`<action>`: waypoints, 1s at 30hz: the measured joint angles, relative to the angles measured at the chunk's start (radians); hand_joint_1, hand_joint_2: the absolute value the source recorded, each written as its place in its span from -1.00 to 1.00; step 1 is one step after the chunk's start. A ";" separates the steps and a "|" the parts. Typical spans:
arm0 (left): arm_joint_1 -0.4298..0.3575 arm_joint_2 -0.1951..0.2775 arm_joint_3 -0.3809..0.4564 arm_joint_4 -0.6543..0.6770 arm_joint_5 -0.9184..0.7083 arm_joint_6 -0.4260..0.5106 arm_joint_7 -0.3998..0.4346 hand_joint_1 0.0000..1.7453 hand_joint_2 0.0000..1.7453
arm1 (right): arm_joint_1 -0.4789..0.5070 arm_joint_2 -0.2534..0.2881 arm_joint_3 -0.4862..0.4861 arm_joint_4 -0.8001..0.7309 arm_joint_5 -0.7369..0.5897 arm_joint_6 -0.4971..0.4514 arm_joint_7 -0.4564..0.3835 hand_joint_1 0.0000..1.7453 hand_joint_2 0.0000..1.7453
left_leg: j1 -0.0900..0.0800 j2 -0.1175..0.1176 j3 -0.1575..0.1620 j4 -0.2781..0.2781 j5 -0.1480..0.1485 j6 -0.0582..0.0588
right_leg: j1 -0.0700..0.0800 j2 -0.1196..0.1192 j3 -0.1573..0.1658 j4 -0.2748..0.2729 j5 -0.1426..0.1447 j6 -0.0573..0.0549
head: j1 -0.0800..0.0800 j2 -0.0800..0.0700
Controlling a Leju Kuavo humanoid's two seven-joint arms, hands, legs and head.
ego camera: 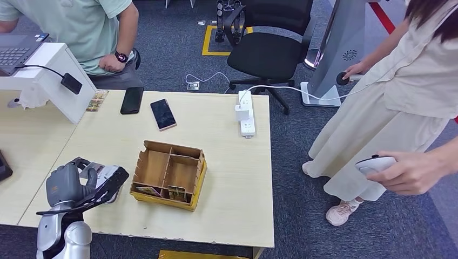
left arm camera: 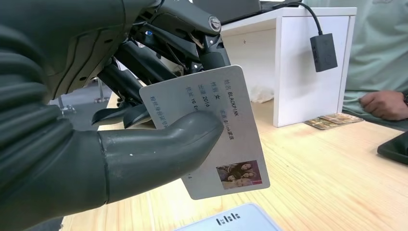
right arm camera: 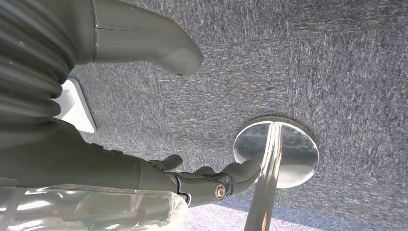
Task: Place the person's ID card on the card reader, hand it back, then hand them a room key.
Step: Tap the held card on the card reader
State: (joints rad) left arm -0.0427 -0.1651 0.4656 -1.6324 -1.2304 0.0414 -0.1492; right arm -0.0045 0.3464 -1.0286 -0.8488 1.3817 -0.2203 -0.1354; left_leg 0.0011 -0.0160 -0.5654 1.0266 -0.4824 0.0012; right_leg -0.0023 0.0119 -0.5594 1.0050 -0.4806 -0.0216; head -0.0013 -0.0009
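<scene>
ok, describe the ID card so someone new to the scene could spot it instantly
Start at the light wooden table and go to its near-left corner, where the robot's left hand hovers. The ID card is pinched there between thumb and fingers. It is white with printed text and a small photo, unlike the cards standing in the cardboard box.

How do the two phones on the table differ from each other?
The black phone lies nearly square to the table's far edge; the other phone lies at a slant. The black phone looks dark all over, while the slanted one shows a pinkish rim around its dark screen. The black phone sits closer to the white stand; the slanted one is nearer the power strip. Both lie flat with dark faces.
</scene>
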 joint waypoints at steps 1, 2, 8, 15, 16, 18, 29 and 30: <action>-0.001 -0.002 0.003 0.000 -0.004 0.000 0.000 1.00 1.00 | 0.000 0.000 0.000 0.000 0.000 0.000 0.000 -1.00 1.00 | 0.000 0.000 0.000 0.000 0.000 0.000 | 0.000 0.000 0.000 0.000 0.000 0.000 | 0.000 0.000; -0.002 -0.003 0.005 0.000 -0.013 0.000 0.000 1.00 1.00 | 0.000 0.000 0.001 0.000 0.000 0.001 0.001 -1.00 1.00 | 0.000 0.000 0.000 0.000 0.000 0.000 | 0.000 0.000 0.000 0.000 0.000 0.000 | 0.000 0.000; -0.002 -0.004 0.004 0.003 -0.110 0.006 0.006 1.00 1.00 | 0.000 0.000 0.002 0.000 0.000 0.008 0.006 -1.00 1.00 | 0.000 0.000 0.000 0.000 0.000 0.000 | 0.000 0.000 0.000 0.000 0.000 0.000 | 0.000 0.000; 0.024 0.044 -0.051 0.027 -0.276 0.120 0.069 1.00 1.00 | 0.000 0.000 0.002 0.001 0.008 0.005 0.005 -1.00 1.00 | 0.000 0.000 0.000 0.000 0.000 0.000 | 0.000 0.000 0.000 0.000 0.000 0.000 | 0.000 0.000; 0.030 0.057 -0.063 0.033 -0.278 0.138 0.092 1.00 1.00 | 0.000 0.000 0.002 0.002 0.008 0.004 0.005 -1.00 1.00 | 0.000 0.000 0.000 0.000 0.000 0.000 | 0.000 0.000 0.000 0.000 0.000 0.000 | 0.000 0.000; 0.044 0.089 -0.096 0.047 -0.279 0.163 0.148 1.00 1.00 | 0.000 0.000 0.002 0.003 0.007 0.001 0.004 -1.00 1.00 | 0.000 0.000 0.000 0.000 0.000 0.000 | 0.000 0.001 -0.001 0.000 0.000 0.000 | 0.000 0.000; 0.086 0.163 -0.181 0.105 -0.279 0.176 0.169 1.00 1.00 | 0.000 0.000 0.001 0.005 0.006 -0.007 0.003 -1.00 1.00 | 0.000 0.001 0.000 0.000 0.000 0.000 | 0.000 0.001 -0.001 0.000 0.000 0.000 | 0.000 0.000; 0.088 0.165 -0.183 0.109 -0.279 0.176 0.165 1.00 1.00 | 0.000 0.000 0.001 0.005 0.006 -0.007 0.003 -1.00 1.00 | 0.000 0.001 0.000 0.000 0.000 0.000 | 0.000 0.001 -0.001 0.000 0.000 0.000 | 0.000 0.000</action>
State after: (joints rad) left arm 0.0450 -0.0003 0.2828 -1.5231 -1.5095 0.2171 0.0157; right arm -0.0047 0.3464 -1.0278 -0.8434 1.3882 -0.2276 -0.1328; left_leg 0.0010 -0.0150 -0.5657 1.0266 -0.4824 0.0012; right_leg -0.0025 0.0130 -0.5601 1.0050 -0.4806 -0.0215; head -0.0013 -0.0009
